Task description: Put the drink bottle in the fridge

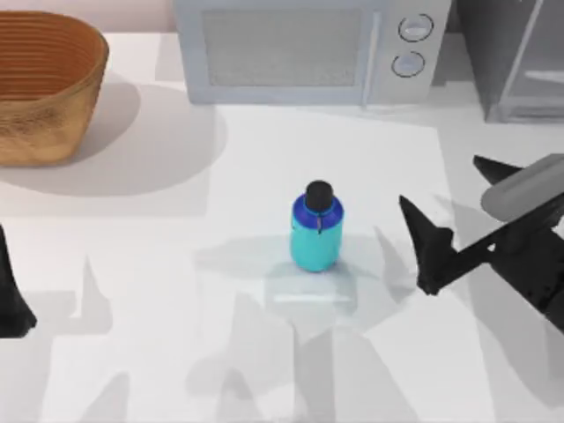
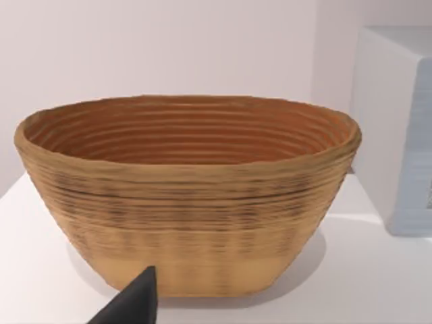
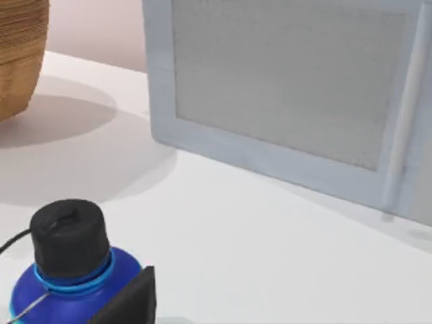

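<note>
Drink bottle point(image 1: 316, 233), cyan with a dark blue shoulder and a black screw cap, stands upright near the middle of the white table point(image 1: 132, 291), well apart from everything else. Nothing grips it. In the right wrist view its cap and blue shoulder point(image 3: 67, 260) show close up, with a thin tether looping off the cap.

The right gripper point(image 1: 458, 216) hangs to the right of the bottle, near it but not touching. Its two dark fingers point(image 1: 423, 242) are spread wide apart and hold nothing; one fingertip points toward the bottle's side.

The left gripper point(image 1: 13, 300) sits at the left edge of the table, well away from the bottle. I cannot tell whether its claw is open or closed. One dark fingertip point(image 2: 131, 304) shows in the left wrist view, facing the woven basket point(image 2: 189, 196).

That basket point(image 1: 44, 84) stands at the far left of the table. The light grey microwave point(image 1: 308, 48), with two round knobs on its right side, stands at the far middle. The fridge point(image 1: 515, 57), dark grey with a pale-framed glassy door, stands at the far right corner, just right of the microwave.
</note>
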Robot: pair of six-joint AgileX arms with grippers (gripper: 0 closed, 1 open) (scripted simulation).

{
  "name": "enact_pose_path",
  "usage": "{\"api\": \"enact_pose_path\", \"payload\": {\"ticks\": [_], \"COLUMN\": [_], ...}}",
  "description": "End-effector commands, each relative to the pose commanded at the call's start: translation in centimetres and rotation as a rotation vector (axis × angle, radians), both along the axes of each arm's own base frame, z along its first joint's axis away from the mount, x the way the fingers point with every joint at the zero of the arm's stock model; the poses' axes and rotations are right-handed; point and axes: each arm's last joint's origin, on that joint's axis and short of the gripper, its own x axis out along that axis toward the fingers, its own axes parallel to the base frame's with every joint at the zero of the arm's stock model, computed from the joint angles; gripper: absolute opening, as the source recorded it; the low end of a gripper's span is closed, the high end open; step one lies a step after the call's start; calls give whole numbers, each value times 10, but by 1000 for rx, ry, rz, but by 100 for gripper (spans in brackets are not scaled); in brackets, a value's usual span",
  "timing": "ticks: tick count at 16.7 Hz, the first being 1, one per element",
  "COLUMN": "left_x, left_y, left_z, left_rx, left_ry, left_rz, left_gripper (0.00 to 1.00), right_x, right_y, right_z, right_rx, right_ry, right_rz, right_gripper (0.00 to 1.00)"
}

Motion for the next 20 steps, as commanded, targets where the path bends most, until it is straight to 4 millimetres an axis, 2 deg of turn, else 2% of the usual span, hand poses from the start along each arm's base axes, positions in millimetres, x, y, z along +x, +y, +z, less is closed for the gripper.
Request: {"api": "enact_pose_path", "payload": {"ticks": [5,9,11,17,20], "left_x": [0,0,0,0,0], "left_y": [0,0,0,0,0], "left_z": [0,0,0,0,0], "left_rx": [0,0,0,0,0], "left_ry": [0,0,0,0,0], "left_rz": [0,0,0,0,0], "left_gripper": [100,100,100,100,100], "right_x": [7,3,2,2,13], "right_y": [37,53,56,55,66], "right_z": [-51,-79,-84,-85,-87], "right_rx": [-2,5,7,6,7], "right_ry": [6,-3,-7,-4,-7], "right_rz": [136,204,218,215,220], "right_gripper": [100,100,100,100,100]}}
